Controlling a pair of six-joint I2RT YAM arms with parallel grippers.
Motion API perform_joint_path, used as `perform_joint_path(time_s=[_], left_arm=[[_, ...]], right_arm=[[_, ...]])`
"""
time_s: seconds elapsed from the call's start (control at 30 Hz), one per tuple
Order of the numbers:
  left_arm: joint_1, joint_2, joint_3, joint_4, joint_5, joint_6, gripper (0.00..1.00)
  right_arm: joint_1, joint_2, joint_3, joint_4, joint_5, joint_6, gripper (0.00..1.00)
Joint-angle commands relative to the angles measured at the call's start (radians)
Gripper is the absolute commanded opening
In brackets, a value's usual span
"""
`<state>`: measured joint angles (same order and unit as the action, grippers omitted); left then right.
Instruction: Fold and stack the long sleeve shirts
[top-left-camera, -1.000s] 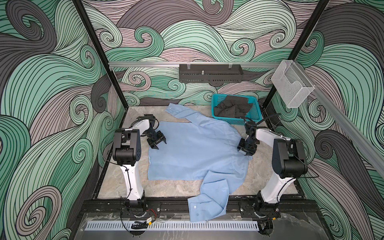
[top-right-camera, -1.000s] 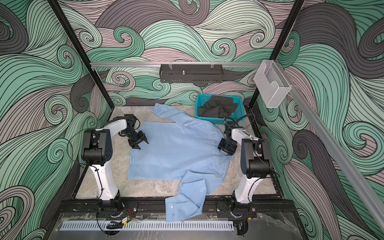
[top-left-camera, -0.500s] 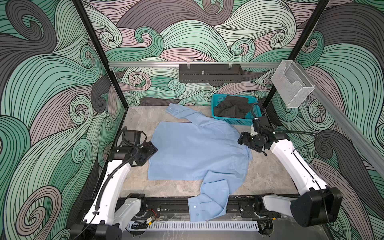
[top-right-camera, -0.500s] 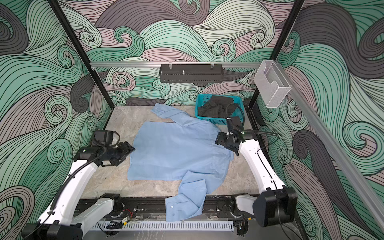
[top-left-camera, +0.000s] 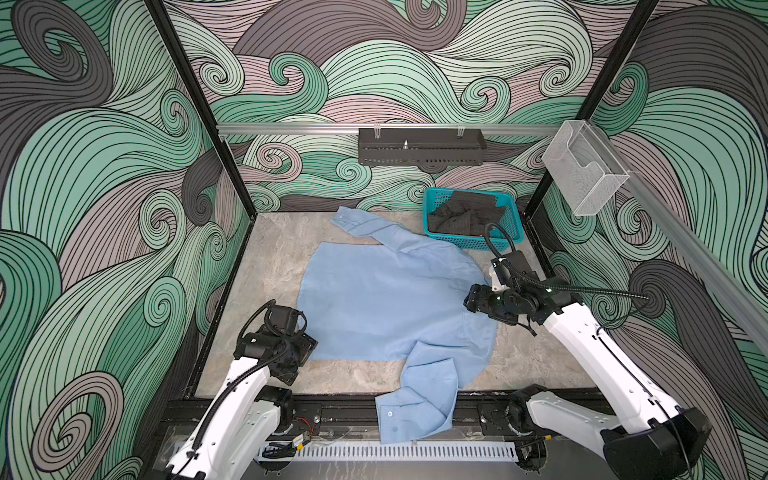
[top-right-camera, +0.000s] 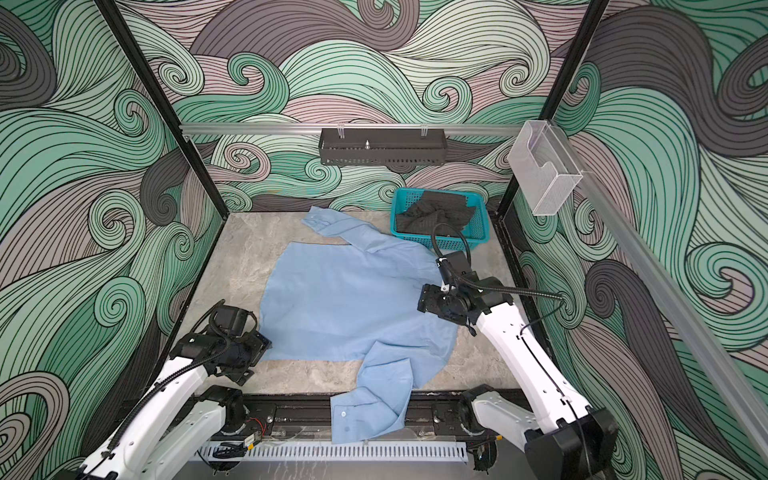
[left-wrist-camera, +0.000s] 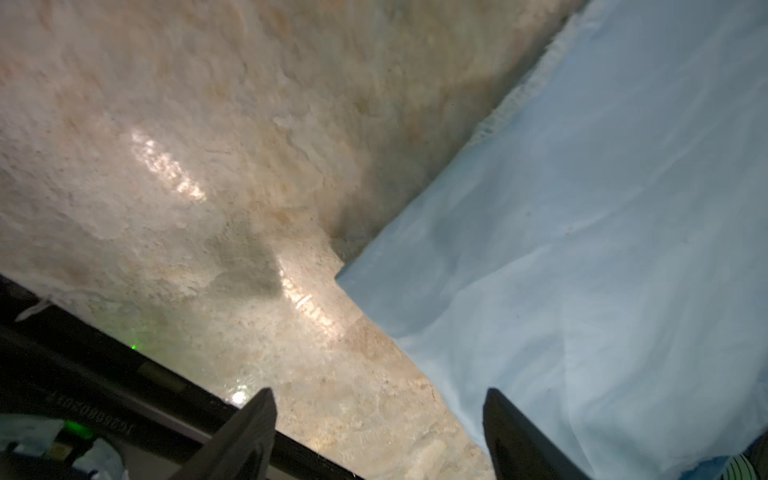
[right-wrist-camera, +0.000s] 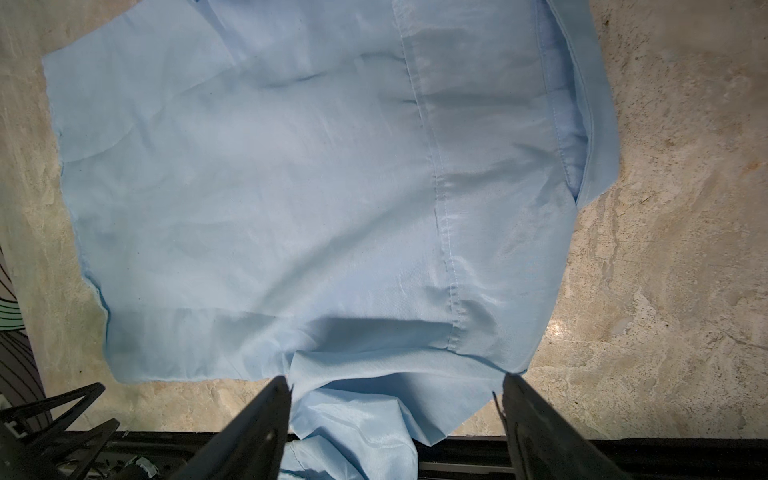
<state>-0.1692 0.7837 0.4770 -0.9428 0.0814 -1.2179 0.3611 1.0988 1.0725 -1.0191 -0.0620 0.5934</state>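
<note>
A light blue long sleeve shirt (top-left-camera: 386, 299) (top-right-camera: 349, 303) lies spread flat on the stone table (top-left-camera: 270, 266). One sleeve (top-left-camera: 365, 226) reaches toward the back. The other sleeve (top-left-camera: 419, 399) is bent over itself and hangs over the front edge. My left gripper (top-left-camera: 306, 344) (top-right-camera: 262, 343) hovers open at the shirt's near left corner. In the left wrist view the left gripper (left-wrist-camera: 378, 436) shows bare table between its fingers, and the shirt (left-wrist-camera: 582, 249) lies under one of them. My right gripper (top-left-camera: 469, 299) (top-right-camera: 422, 301) (right-wrist-camera: 395, 415) stands open above the shirt's right side (right-wrist-camera: 291, 187), holding nothing.
A teal mesh basket (top-left-camera: 469, 243) (top-right-camera: 436, 239) with dark clothes (top-left-camera: 469, 210) stands at the back right, close to the right arm. A black rack (top-left-camera: 419, 151) and a clear holder (top-left-camera: 584, 178) hang on the rails. A black frame rail (top-left-camera: 332, 409) runs along the front.
Both arms have stretched out low. The left gripper moved from the shirt's left edge to its near left corner. The right one shifted along the right side. Both jaws opened wider.
</note>
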Motion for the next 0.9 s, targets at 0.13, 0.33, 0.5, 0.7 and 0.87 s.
perform_joint_path(time_s=[0.13, 0.33, 0.5, 0.7, 0.87], left_arm=[[-0.009, 0.068, -0.084, 0.222, -0.091, -0.095, 0.65], [-0.009, 0.057, -0.121, 0.341, -0.164, -0.082, 0.53], [-0.009, 0.114, -0.168, 0.458, -0.147, -0.081, 0.08], [-0.009, 0.163, -0.100, 0.399, -0.037, -0.046, 0.00], [-0.009, 0.031, -0.066, 0.311, -0.009, -0.016, 0.00]], right_arm=[[0.005, -0.014, -0.002, -0.032, -0.026, 0.016, 0.81], [0.032, -0.036, -0.011, -0.037, -0.094, -0.024, 0.80], [0.131, -0.084, -0.037, -0.075, -0.123, -0.010, 0.80], [0.373, -0.148, -0.090, -0.153, -0.071, 0.106, 0.80], [0.616, -0.190, -0.151, -0.227, 0.010, 0.277, 0.81]])
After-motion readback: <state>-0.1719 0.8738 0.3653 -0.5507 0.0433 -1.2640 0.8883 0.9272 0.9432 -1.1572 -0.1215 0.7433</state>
